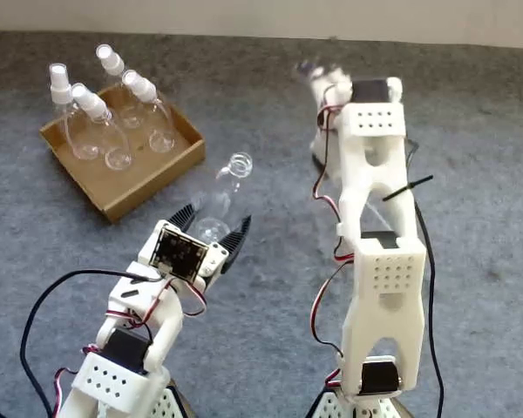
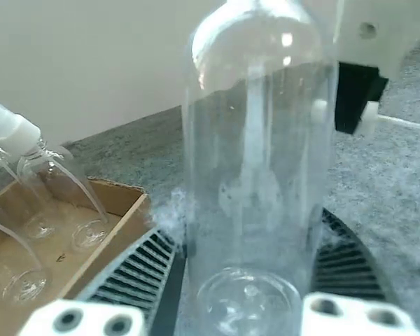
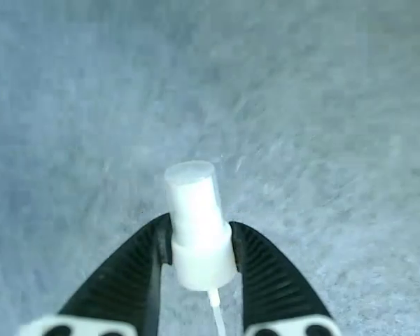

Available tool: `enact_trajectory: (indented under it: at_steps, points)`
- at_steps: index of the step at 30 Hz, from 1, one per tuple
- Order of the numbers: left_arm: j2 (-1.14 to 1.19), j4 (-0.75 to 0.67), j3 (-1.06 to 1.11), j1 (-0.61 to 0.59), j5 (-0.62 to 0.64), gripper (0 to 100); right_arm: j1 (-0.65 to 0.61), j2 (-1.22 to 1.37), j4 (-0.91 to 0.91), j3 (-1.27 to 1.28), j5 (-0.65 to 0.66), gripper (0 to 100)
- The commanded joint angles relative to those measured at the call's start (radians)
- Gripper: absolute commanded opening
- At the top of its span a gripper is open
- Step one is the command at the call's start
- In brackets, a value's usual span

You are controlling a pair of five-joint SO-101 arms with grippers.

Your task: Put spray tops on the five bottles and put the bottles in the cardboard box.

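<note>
We see the left arm (image 1: 131,348) rise from the lower left of the high view. Its left gripper (image 1: 214,223) is clamped on the base of the clear uncapped plastic bottle (image 2: 255,175), whose neck tilts toward frame centre. The right arm (image 1: 383,261) stretches from bottom centre to upper centre; its right gripper (image 3: 199,227) pinches the white spray top (image 3: 192,189). The brown cardboard box (image 1: 157,178) sits upper left, holding four capped clear bottles (image 1: 105,131). Open grey carpet (image 1: 479,131) lies along the right edge and between the arms.
</note>
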Motion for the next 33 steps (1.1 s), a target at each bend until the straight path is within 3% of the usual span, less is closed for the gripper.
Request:
enact_trajectory:
  at_steps: [1, 17, 28, 33]
  points:
    - [-0.010, 0.017, 0.027, 0.035, -0.006, 12, 0.012, -0.058, 0.021, -0.177, -0.146, 0.4]
    - [-0.010, 0.046, 0.027, 0.096, -0.003, 12, -0.004, -0.581, 0.022, -0.128, -0.500, 0.4]
    - [-0.016, 0.160, 0.027, 0.312, -0.006, 12, -0.007, -1.144, 0.013, 0.380, -0.543, 0.4]
    - [-0.015, 0.183, 0.027, 0.381, -0.008, 12, -0.007, -1.360, -0.085, 0.601, -0.543, 0.4]
